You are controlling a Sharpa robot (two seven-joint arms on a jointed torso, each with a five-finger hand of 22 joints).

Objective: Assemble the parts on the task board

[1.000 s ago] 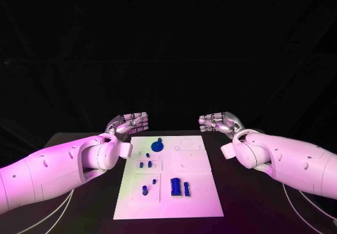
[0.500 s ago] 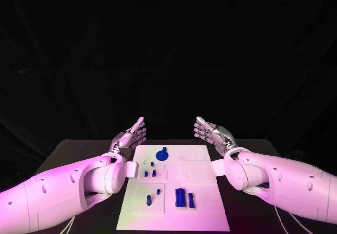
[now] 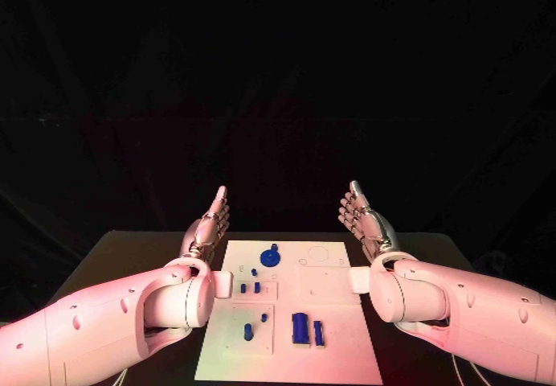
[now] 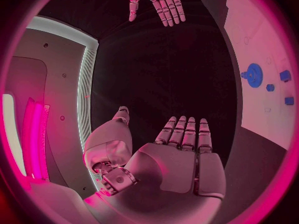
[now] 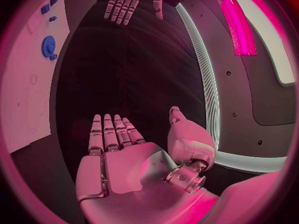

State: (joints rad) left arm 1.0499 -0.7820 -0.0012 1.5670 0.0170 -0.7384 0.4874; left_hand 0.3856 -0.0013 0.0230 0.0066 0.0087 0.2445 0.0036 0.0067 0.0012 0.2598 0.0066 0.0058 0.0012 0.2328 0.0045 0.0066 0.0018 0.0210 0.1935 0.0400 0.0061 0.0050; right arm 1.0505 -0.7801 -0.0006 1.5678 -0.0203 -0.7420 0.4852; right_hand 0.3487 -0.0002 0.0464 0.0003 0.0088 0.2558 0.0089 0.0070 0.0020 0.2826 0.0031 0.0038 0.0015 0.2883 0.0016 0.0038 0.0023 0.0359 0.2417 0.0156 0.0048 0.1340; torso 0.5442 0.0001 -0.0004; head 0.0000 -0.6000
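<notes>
The white task board [image 3: 330, 322] lies in the middle of the black table. On it sit a blue gear [image 3: 270, 257], several small blue pegs [image 3: 249, 287] and two longer blue blocks [image 3: 300, 328] near the front. My left hand [image 3: 210, 225] stands at the board's far left corner, fingers straight and together, palm turned inward, holding nothing. My right hand [image 3: 366, 221] mirrors it at the far right corner, also flat and empty. The left wrist view shows my left hand [image 4: 177, 154], the gear [image 4: 253, 75] and the right hand [image 4: 159, 0] opposite. The right wrist view shows my right hand [image 5: 118, 144] and the gear [image 5: 49, 47].
Bare black table [image 3: 122, 257] flanks the board on both sides. My white forearms [image 3: 128, 318] slant in from the left and right toward the board's far corners.
Both hands have gone from curled to flat, fingers straightened and pointing forward with palms facing each other. The camera view has shifted, so the board sits lower in the picture.
</notes>
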